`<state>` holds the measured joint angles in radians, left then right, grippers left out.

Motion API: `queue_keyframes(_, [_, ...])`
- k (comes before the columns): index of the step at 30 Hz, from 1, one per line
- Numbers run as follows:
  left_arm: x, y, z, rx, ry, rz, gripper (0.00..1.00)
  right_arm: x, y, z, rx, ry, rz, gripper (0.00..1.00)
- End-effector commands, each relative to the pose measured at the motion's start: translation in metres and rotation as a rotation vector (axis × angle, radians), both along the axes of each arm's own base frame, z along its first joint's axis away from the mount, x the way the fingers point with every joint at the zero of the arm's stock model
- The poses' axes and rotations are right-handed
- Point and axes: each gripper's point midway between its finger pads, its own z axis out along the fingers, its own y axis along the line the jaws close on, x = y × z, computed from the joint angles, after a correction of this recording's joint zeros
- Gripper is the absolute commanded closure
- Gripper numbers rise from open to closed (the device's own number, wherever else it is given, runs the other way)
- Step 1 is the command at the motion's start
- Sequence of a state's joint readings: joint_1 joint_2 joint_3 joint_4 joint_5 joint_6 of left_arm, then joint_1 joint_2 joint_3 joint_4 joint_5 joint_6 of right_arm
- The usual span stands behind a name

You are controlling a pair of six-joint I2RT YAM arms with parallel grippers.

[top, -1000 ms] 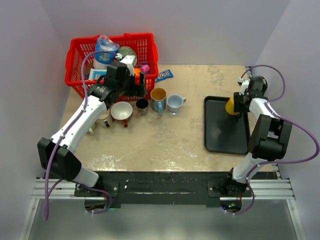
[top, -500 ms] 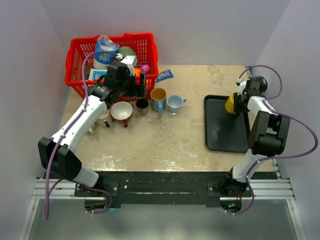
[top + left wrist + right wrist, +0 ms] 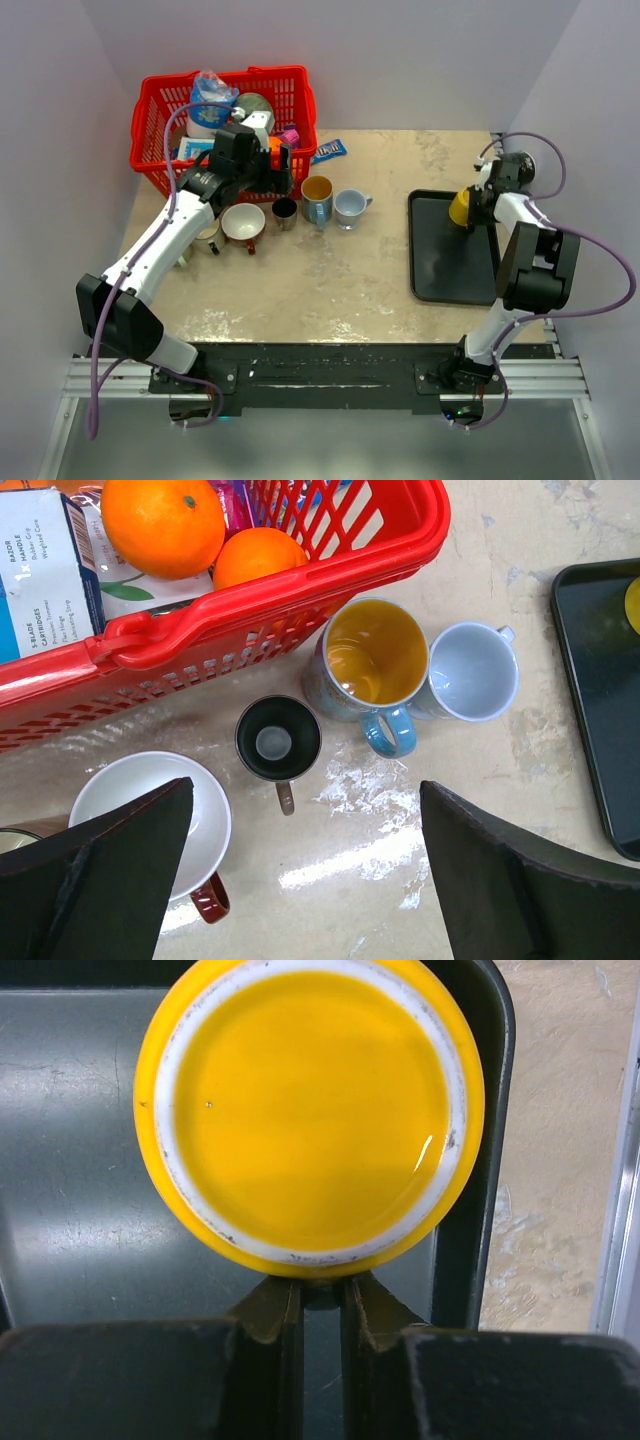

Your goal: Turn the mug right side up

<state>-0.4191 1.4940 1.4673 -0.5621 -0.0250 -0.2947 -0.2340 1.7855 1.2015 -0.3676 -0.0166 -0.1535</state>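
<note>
A marbled beige table (image 3: 340,270) carries a red plastic basket (image 3: 150,150) at the upper left of the overhead frame and a black rectangular tray (image 3: 440,270) at the right. The yellow ceramic mug (image 3: 310,1110) stands upside down in the tray's upper right corner, its white-ringed base facing the wrist camera and its side close against the tray's raised rim. The right gripper (image 3: 322,1310) has its jaws drawn nearly together at the mug's near edge. It appears to pinch the handle, though the handle itself is hidden under the body.

The left gripper (image 3: 307,810) hangs spread wide and holds nothing above a cluster of upright cups (image 3: 278,740) beside the basket.

The likely trouble is the grip. A narrow pinch on a glossy handle gives little hold against twisting, so the mug could swing or slip out as the wrist rolls it over. Tilting before it is lifted clear could also catch its lip on the tray's rim and knock it loose. A drop onto the tray could chip the ceramic.
</note>
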Motion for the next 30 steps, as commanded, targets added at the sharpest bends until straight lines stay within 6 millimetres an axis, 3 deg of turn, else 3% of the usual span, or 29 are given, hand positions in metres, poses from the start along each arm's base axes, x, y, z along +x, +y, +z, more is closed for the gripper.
queue_keyframes(1, [0.005,-0.001,0.006,-0.015,-0.028,-0.010,0.01,0.018,-0.002,0.026,-0.019,-0.115,-0.014,1.00])
queue_keyframes(9, [0.002,-0.001,0.005,-0.020,-0.024,-0.011,0.01,0.026,0.009,0.050,0.065,-0.188,-0.054,1.00])
queue_keyframes(18, [0.000,-0.008,0.008,-0.054,-0.024,-0.035,0.01,0.030,0.041,0.090,0.323,-0.276,-0.178,1.00])
queue_keyframes(25, [-0.005,-0.020,0.015,-0.118,-0.035,-0.088,0.01,0.025,0.083,0.155,0.576,-0.439,-0.133,1.00])
queue_keyframes(30, [-0.019,-0.053,0.038,-0.265,-0.109,-0.271,0.01,0.005,0.128,0.207,0.778,-0.567,-0.032,1.00])
